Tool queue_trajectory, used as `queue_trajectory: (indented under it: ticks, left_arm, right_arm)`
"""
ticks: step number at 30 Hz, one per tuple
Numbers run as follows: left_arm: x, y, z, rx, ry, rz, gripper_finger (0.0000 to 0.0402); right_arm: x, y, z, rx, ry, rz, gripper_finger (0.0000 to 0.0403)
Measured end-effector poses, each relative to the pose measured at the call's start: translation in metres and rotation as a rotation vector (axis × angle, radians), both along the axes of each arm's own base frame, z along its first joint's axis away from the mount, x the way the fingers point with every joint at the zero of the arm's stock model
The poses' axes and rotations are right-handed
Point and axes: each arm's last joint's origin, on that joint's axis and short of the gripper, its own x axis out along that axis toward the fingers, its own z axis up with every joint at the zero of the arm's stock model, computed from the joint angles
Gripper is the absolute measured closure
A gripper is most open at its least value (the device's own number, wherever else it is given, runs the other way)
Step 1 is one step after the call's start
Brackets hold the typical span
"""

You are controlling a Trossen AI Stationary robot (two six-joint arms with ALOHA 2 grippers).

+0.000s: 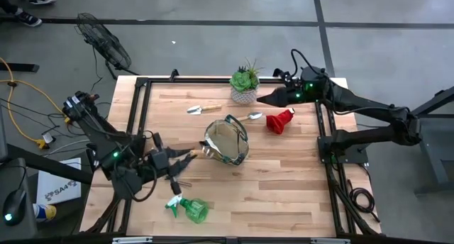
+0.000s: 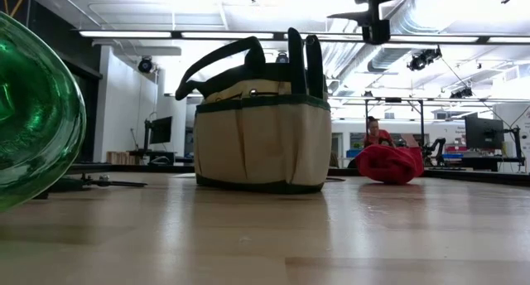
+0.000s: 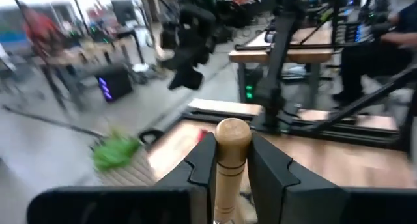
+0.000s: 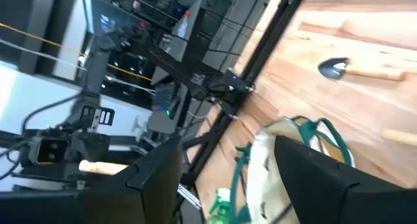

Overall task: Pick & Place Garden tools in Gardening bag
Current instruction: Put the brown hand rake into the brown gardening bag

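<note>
Garden tools lie spread out on the wooden table point(image 1: 284, 180), and the gardening bag point(image 1: 227, 140) stands upright near the middle of it. The bag is round and khaki with dark green trim, and its top is open. In the low view its loop handles point(image 2: 248, 57) stick up.

The left gripper point(image 1: 186, 156) is high above the table, on the bag's left. Its two dark fingers point(image 3: 203, 160) are squeezed on a wooden handle point(image 3: 232, 160) of a tool (the metal end is hidden, so I cannot tell which tool it is).

The right gripper point(image 1: 264, 98) hangs over the far side of the table, close to the green succulent point(image 1: 245, 79) in its white pot. Its fingers point(image 4: 313, 172) are spread apart and hold nothing.

A trowel point(image 1: 203, 108) with a wooden handle lies on the far side of the table, left of the pot. Another small metal tool point(image 1: 254, 116) lies between the bag and the red cone-shaped piece point(image 1: 280, 120), which rests on its side to the right of the bag. The green spray bottle point(image 1: 190, 208) lies on its side at the near edge, well apart from the bag. Dark pruning shears point(image 1: 175, 179) lie near the left gripper.
</note>
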Motion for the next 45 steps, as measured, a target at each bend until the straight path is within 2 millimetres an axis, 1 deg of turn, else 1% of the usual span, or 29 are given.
queue_trajectory:
  ticks: [2,5,8,11,15,19,22,25,29,34,37,45]
  left_arm:
    - [-0.002,-0.002,-0.006,-0.065,0.013,-0.049,0.0348]
    - [-0.002,-0.004,-0.018,-0.124,0.098,-0.144,0.0348]
    - [0.000,-0.007,-0.028,-0.094,0.185,-0.187,0.0348]
    - [0.003,-0.004,-0.036,-0.051,0.256,-0.189,0.0348]
    - [0.014,0.005,-0.047,-0.031,0.379,-0.221,0.0348]
    - [0.033,0.016,-0.057,0.035,0.488,-0.264,0.0348]
    - [0.047,0.030,-0.058,0.057,0.528,-0.297,0.0348]
    - [0.057,0.044,-0.060,0.066,0.573,-0.318,0.0348]
    - [0.068,0.059,-0.057,0.085,0.556,-0.328,0.0348]
    - [0.076,0.072,-0.055,0.064,0.545,-0.369,0.0348]
    - [0.082,0.080,-0.057,0.053,0.554,-0.349,0.0348]
    - [0.086,0.092,-0.057,0.050,0.551,-0.327,0.0348]
  right_arm:
    - [0.000,0.000,-0.002,-0.009,0.020,0.005,0.0168]
    - [-0.001,0.000,-0.003,-0.030,0.035,0.012,0.0168]
    - [-0.001,0.000,-0.004,-0.043,0.036,0.008,0.0168]
    - [-0.001,0.000,-0.004,-0.062,0.038,0.000,0.0168]
    - [-0.001,0.000,-0.004,-0.072,0.041,-0.005,0.0168]
    - [0.000,-0.001,-0.004,-0.089,0.043,-0.003,0.0168]
    - [0.000,0.000,-0.004,-0.088,0.043,0.000,0.0168]
    - [0.000,0.000,-0.004,-0.087,0.043,0.001,0.0168]
    - [0.000,0.000,-0.004,-0.087,0.043,0.001,0.0168]
    - [0.000,0.000,-0.004,-0.086,0.043,0.000,0.0168]
    - [0.000,0.000,-0.004,-0.087,0.043,-0.001,0.0168]
    - [0.000,-0.001,-0.005,-0.093,0.056,-0.034,0.0168]
